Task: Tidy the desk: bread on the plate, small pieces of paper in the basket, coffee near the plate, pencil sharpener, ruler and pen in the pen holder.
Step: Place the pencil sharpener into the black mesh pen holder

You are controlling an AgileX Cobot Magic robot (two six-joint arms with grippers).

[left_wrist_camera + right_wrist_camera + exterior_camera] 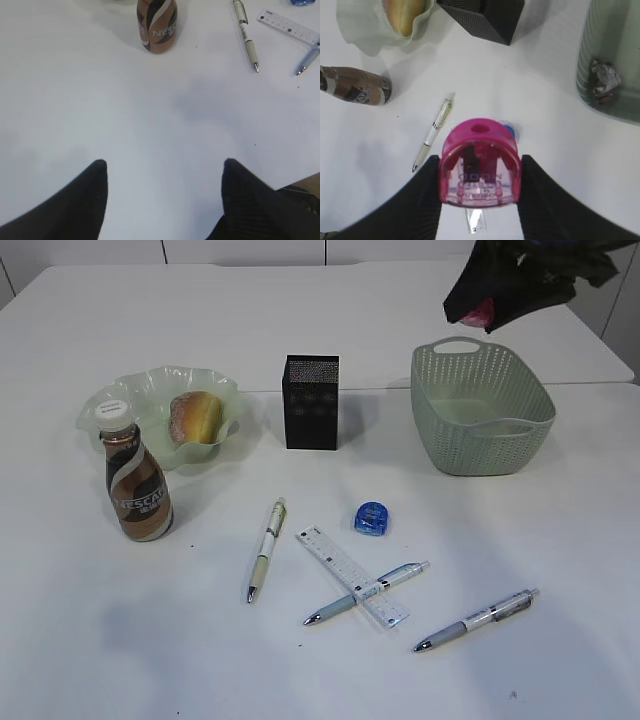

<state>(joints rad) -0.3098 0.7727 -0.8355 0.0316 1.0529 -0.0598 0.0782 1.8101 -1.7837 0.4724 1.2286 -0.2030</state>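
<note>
My right gripper is shut on a pink pencil sharpener and hangs high at the back right, above the basket. A crumpled paper lies in the basket. A blue pencil sharpener, the ruler and three pens lie on the desk; one pen crosses the ruler. The bread sits in the plate, with the coffee standing just in front. The pen holder stands mid-table. My left gripper is open over bare desk.
The desk's seam runs across behind the pen holder. In the left wrist view the coffee bottle stands well ahead of the jaws, with a pen and the ruler's end to its right.
</note>
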